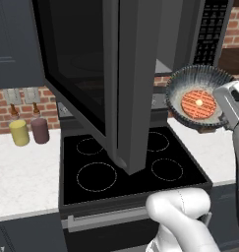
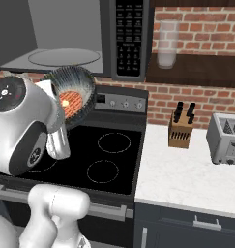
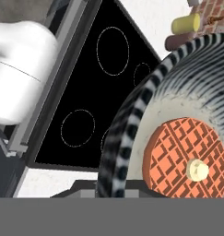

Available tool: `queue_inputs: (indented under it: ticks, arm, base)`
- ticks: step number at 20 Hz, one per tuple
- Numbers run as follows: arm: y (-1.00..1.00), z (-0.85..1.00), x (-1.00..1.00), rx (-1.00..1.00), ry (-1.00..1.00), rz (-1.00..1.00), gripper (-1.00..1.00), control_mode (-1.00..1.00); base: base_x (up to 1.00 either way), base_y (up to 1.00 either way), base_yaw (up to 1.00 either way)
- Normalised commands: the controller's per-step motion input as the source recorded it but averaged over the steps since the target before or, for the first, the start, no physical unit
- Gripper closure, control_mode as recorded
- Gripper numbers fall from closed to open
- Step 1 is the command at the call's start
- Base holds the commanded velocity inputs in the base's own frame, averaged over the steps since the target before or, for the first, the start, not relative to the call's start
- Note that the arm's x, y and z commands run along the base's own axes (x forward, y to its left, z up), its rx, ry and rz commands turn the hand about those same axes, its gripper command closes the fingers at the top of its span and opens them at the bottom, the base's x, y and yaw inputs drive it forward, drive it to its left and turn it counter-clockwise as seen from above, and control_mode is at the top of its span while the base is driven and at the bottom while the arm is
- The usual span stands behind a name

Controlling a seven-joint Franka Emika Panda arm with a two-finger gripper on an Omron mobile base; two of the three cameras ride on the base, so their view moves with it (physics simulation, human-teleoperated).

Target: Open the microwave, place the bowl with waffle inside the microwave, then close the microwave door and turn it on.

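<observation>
The arm reaches up over the stove [image 1: 131,162], its gripper [image 1: 224,119] clamped on the rim of the tilted bowl [image 1: 199,78], waffle [image 1: 198,103] inside. The microwave door [image 1: 91,74] stands open at nine o'clock; the microwave [image 2: 66,38] cavity gapes just above.

Microwave door [image 1: 99,74]: matt dark grey frame, glossy black glass. Bowl [image 1: 194,83]: ribbed pale inner wall. Waffle [image 1: 198,104]: rough orange grid. Stove top [image 2: 107,155]: smooth glossy black. Worktop [image 2: 186,179]: pale speckled stone. Knife block [image 2: 181,130]: wood.
</observation>
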Motion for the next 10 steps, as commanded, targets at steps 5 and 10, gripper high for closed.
queue_inputs:
  ticks: [5,10]
  arm:
    - [0.74,0.54,0.23,0.01,-0.04,0.10,1.00,-1.00]
    - [0.78,0.26,0.32,0.06,-0.12,0.01,1.00,-1.00]
  base:
    - [0.00,0.00,0.00]
    - [0.00,0.00,0.00]
